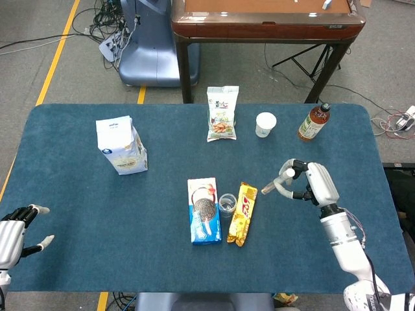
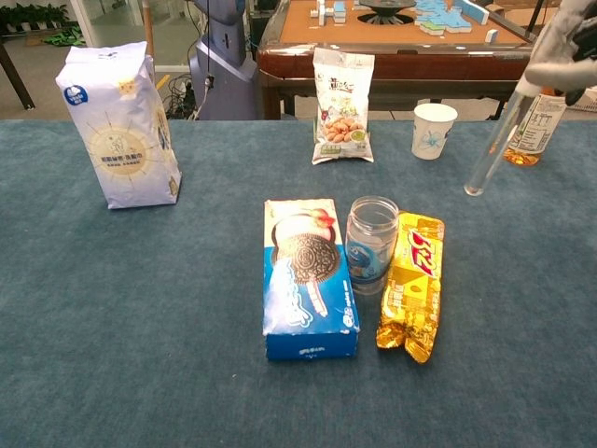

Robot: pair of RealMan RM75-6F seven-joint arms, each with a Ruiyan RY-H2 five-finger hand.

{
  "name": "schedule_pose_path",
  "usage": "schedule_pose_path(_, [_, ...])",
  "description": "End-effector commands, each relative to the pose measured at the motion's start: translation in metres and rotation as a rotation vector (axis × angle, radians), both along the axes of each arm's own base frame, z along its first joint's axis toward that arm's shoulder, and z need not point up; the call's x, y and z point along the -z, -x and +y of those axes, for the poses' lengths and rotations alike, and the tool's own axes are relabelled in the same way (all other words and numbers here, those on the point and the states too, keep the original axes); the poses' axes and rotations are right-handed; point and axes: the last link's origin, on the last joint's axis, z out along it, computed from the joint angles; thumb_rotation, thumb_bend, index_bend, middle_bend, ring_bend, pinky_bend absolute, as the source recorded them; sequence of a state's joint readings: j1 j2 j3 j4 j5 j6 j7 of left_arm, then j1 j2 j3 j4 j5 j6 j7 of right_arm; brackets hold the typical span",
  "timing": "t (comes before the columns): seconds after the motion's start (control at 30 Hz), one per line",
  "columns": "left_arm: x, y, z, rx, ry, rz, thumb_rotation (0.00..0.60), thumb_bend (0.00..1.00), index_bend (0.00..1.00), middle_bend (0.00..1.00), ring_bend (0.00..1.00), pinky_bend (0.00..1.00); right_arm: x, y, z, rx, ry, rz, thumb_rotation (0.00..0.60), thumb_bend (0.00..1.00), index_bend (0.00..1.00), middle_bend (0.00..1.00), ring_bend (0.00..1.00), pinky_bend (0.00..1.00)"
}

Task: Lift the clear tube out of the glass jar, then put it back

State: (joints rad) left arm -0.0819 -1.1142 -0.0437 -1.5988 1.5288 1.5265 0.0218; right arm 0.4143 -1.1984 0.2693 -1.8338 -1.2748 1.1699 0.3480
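Holding the clear tube (image 2: 493,138) up off the table, my right hand (image 1: 310,184) pinches it near its top end between thumb and finger, over the right side of the blue table (image 1: 78,201). From the chest view the tube hangs tilted, its lower rounded end leaning toward the left and clear of the cloth, with the hand (image 2: 571,47) only partly in frame at the upper right corner. From the head view just a short stretch of the tube (image 1: 269,188) shows, poking out of the hand toward the jar. I see the glass jar (image 2: 371,244) standing upright near the middle of the table, well apart from the tube, squeezed between the blue cookie box (image 2: 308,277) on its left and the yellow snack pack (image 2: 412,286) on its right, touching or nearly touching both. Its mouth is open. My left hand (image 1: 16,228) hovers over the near left edge of the table, fingers spread and holding nothing. Farther back I have a white bag (image 2: 118,127) standing at the left, a packet of nuts (image 2: 342,94) in the middle, 1 paper cup (image 2: 434,130) beside it, and a drink bottle (image 1: 314,122) toward the far right corner.
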Motion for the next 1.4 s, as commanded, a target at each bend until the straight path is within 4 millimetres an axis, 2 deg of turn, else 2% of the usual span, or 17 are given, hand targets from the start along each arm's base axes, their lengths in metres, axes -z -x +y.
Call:
schedule_pose_path(0.03, [0.0, 0.0, 0.0, 0.0, 0.0, 0.0, 0.6, 0.16, 0.36, 0.36, 0.32, 0.43, -0.01, -0.004, 0.003, -0.014, -0.042, -0.305, 0.6, 0.48, 0.8, 0.7, 0.54, 0.51])
schedule_pose_path(0.23, [0.0, 0.0, 0.0, -0.002, 0.001, 0.001, 0.6, 0.16, 0.36, 0.36, 0.32, 0.43, -0.005, 0.007, 0.002, 0.036, -0.025, -0.144, 0.6, 0.48, 0.8, 0.7, 0.54, 0.51])
schedule_pose_path(0.43, [0.0, 0.0, 0.0, -0.003, 0.002, 0.001, 0.6, 0.16, 0.36, 0.36, 0.32, 0.43, 0.001, 0.016, 0.0, 0.086, 0.003, 0.227, 0.6, 0.49, 0.8, 0.7, 0.54, 0.51])
schedule_pose_path(0.5, [0.0, 0.0, 0.0, -0.002, 0.001, 0.001, 0.6, 0.16, 0.36, 0.36, 0.32, 0.43, 0.005, 0.014, 0.0, 0.091, 0.032, 0.299, 0.6, 0.49, 0.8, 0.7, 0.54, 0.51])
schedule_pose_path(0.67, [0.0, 0.0, 0.0, -0.003, -0.001, -0.002, 0.6, 0.16, 0.36, 0.36, 0.32, 0.43, 0.013, 0.005, 0.002, 0.098, 0.01, 0.227, 0.6, 0.5, 0.8, 0.7, 0.54, 0.51])
schedule_pose_path(1.1, [0.0, 0.0, 0.0, 0.0, 0.001, -0.002, 0.6, 0.16, 0.36, 0.36, 0.32, 0.43, 0.015, -0.011, 0.001, 0.004, -0.029, -0.043, 0.6, 0.5, 0.8, 0.7, 0.54, 0.51])
schedule_pose_path(1.4, [-0.001, -0.001, -0.001, 0.003, -0.004, -0.004, 0.6, 0.16, 0.36, 0.36, 0.32, 0.43, 0.026, -0.03, -0.005, -0.06, -0.006, -0.107, 0.6, 0.5, 0.8, 0.7, 0.54, 0.51])
